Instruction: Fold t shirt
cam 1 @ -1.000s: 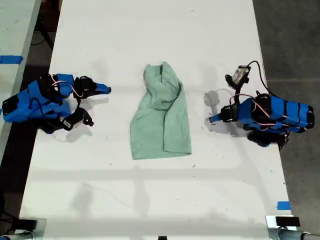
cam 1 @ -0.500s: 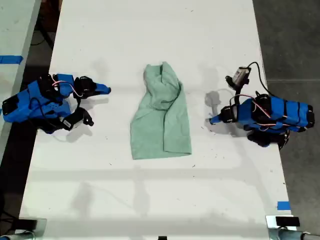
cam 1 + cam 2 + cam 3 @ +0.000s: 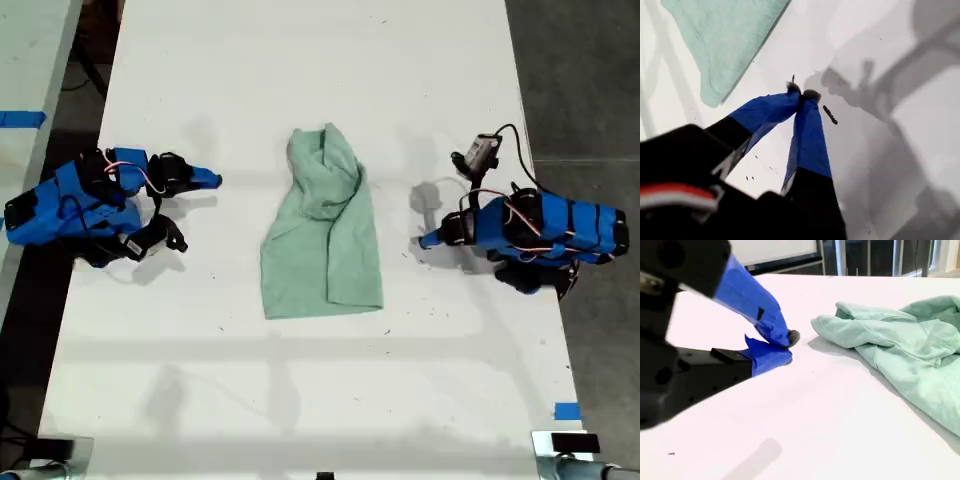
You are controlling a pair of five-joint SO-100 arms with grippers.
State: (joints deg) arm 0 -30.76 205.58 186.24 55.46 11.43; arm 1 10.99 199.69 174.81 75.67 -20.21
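The t shirt (image 3: 325,235) lies crumpled on the white table (image 3: 300,60), narrow end away from the exterior view's bottom and wider hem nearer it. My first gripper (image 3: 427,239) hovers above the table at the exterior view's right, pointing at the shirt, a short gap from its edge. In the first wrist view its blue fingertips (image 3: 801,91) touch, shut on nothing, with a flat corner of the t shirt (image 3: 725,35) beyond. My second gripper (image 3: 214,180) sits at the exterior view's left, apart from the shirt. Its tips (image 3: 786,347) meet, empty, facing the t shirt's (image 3: 900,350) bunched narrow end.
A small grey device on a black cable (image 3: 483,150) stands beside the first arm. Blue tape (image 3: 567,410) marks the table near the exterior view's lower right. A second pale surface with blue tape (image 3: 20,118) borders the exterior view's left. Dark floor flanks the table.
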